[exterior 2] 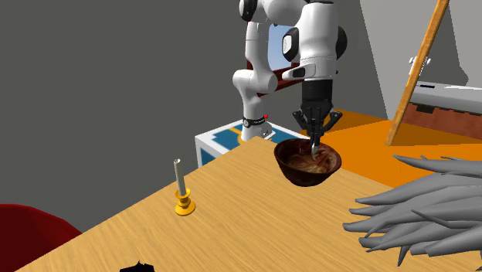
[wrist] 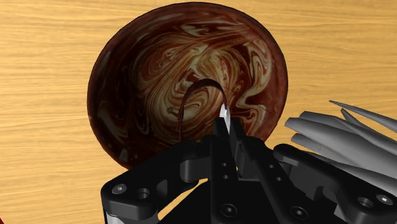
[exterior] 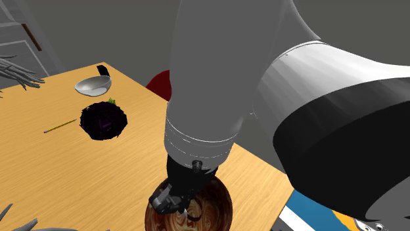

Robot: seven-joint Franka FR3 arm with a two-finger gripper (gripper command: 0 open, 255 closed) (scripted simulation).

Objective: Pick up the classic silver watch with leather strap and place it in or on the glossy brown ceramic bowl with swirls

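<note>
Tool nearly closed, fingers pinched on the watch at its silver case. The brown strap loops out beside them. Watch hangs just over the glossy brown swirled bowl, w/in its rim; can't tell if the strap touches the inside. Bowl sits on the wooden desk, near the edge by the stand. Arm comes down from above, wrist approx vertical, tool pointing straight into the bowl.

No readable text, labels, brands, numbers or signs on anything here. Tiny dark marks sit on the arm's white ring, too small to read.
</note>
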